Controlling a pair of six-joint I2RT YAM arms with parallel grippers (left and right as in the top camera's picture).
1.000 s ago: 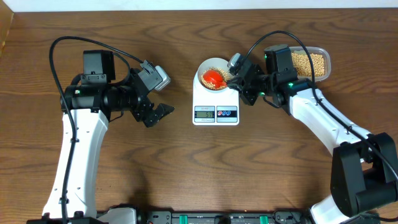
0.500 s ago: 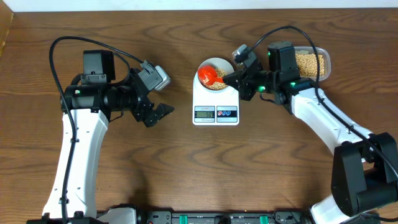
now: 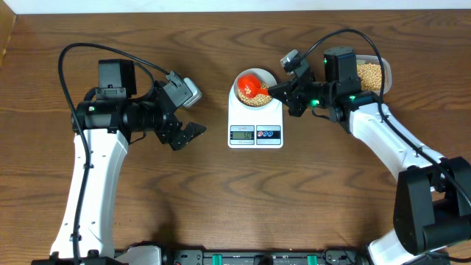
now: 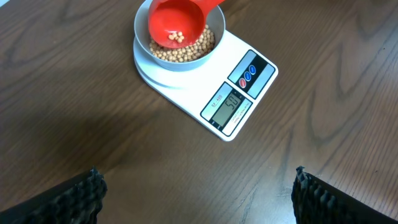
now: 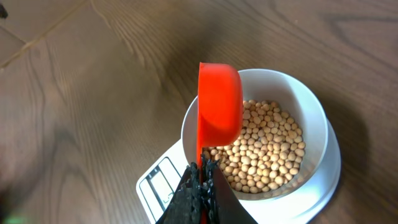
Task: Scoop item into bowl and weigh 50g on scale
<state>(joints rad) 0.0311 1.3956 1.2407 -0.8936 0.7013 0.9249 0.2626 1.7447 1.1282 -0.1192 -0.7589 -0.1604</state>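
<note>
1. The beans (image 5: 267, 146) lie heaped in the bowl (image 5: 311, 112), filling roughly its lower half.
2. The bowl stands on the round platform at the back of the scale (image 4: 186, 93). The scale's display (image 4: 225, 102) shows digits that look like 50.
3. A red scoop (image 5: 219, 106) hangs over the bowl's left rim, tipped steeply on its side. The left wrist view shows only a few beans left in its cup.
4. The right gripper (image 5: 200, 180) is clamped narrow on the scoop's handle, its fingers pressed against both sides.
5. The right arm rises from the table's near right corner and slants inward. Its wrist is beside a clear container (image 3: 372, 73) of beans, and its gripper points left toward the bowl.
6. The left gripper (image 3: 193, 134) holds nothing. Its fingers (image 4: 81, 196) are spread wide, sitting at opposite edges of the left wrist view.
7. The left arm stands up from the near left, bends at the elbow and reaches right. Its gripper aims at the scale from well apart, above the bare wooden table (image 3: 221, 199).
</note>
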